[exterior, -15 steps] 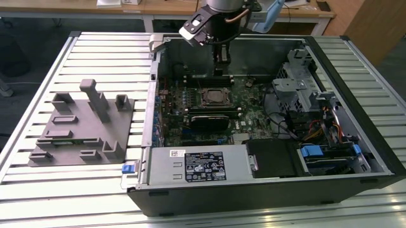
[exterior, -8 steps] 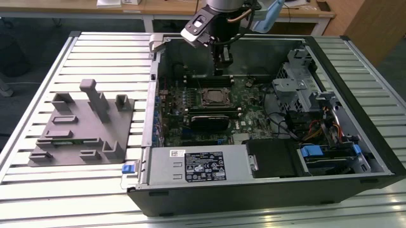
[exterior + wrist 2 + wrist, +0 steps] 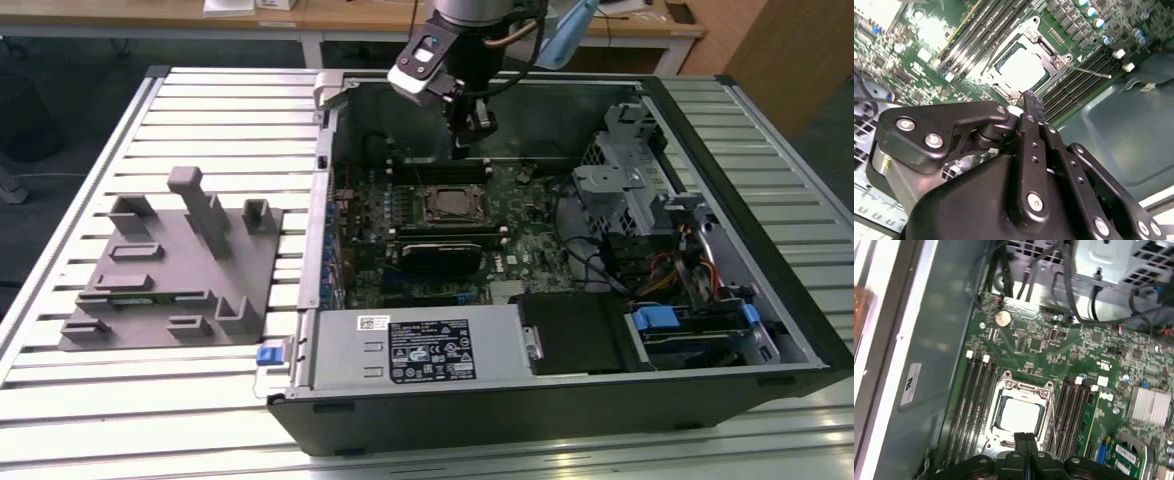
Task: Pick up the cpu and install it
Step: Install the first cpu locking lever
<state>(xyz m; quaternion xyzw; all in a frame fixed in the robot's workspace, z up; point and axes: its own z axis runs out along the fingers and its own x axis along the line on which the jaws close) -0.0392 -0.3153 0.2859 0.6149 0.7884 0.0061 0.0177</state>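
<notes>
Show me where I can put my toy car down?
Bare slats of the silver ribbed table lie between the grey plastic fixture and the table's near edge in the exterior view, and beyond the fixture too. Inside the open black computer case it is crowded: green circuit board, cables, labelled metal box.

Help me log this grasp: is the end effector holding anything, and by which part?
Nothing is held: the end effector is shut and empty, near the cpu, which lies in the socket.
</notes>
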